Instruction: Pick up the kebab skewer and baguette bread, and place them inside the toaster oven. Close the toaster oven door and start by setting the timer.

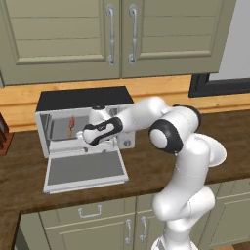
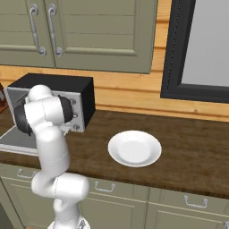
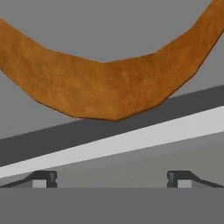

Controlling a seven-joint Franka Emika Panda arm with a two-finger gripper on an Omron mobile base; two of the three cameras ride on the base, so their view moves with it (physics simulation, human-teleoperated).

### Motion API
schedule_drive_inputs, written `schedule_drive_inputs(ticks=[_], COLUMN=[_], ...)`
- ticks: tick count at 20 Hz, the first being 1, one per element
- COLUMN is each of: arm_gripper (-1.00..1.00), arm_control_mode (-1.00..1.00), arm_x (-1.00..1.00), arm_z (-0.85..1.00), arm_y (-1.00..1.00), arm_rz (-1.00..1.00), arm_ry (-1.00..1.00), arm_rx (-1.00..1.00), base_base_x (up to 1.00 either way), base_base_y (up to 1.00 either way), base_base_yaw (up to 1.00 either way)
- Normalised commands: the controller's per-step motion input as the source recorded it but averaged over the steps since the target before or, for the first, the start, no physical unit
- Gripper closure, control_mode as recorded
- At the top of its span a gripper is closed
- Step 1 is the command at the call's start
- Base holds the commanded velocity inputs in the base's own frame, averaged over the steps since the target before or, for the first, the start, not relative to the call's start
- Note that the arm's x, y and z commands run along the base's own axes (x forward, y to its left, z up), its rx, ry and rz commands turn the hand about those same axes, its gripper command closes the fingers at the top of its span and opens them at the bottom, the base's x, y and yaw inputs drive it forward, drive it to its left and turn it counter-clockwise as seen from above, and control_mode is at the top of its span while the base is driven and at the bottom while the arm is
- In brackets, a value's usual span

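Note:
The toaster oven (image 1: 83,100) stands on the counter with the toaster oven door (image 1: 85,168) folded down flat in front of it. Inside, at the back left, lies the kebab skewer (image 1: 72,126). My gripper (image 1: 81,136) reaches into the oven's mouth. In the hand view the baguette bread (image 3: 105,87) looms very close, an orange-brown crust against the grey interior. It lies just beyond my gripper (image 3: 111,179), which is open, and nothing sits between the two fingertips (image 3: 43,178). The right base view shows the toaster oven (image 2: 82,94) from its side, with my arm in front of it.
An empty white plate (image 2: 134,148) sits on the dark wooden counter (image 2: 192,147) to the right of the oven. One oven knob (image 1: 127,143) peeks out below my forearm. Wall cabinets (image 1: 112,34) hang above, and a dark-framed window (image 2: 197,49) is at the right.

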Motion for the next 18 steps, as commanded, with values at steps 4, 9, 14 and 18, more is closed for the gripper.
schedule_drive_inputs(ticks=[4, 9, 14, 18], arm_gripper=[-1.00, -1.00, -1.00, -1.00], arm_control_mode=[-1.00, -1.00, -1.00, -1.00], arm_x=[0.43, 0.52, 0.39, 0.00], arm_z=[0.00, 0.00, -0.08, 0.03], arm_y=[0.26, 0.13, 0.00, 0.00], arm_rz=[-0.20, -0.20, -0.14, -0.04], arm_ry=[0.00, 0.00, 0.00, -0.01], arm_rx=[0.00, 0.00, 0.00, 0.02], base_base_x=[0.00, 0.00, 0.00, 0.00], base_base_y=[0.00, 0.00, 0.00, 0.00], base_base_yaw=[0.00, 0.00, 0.00, 0.00])
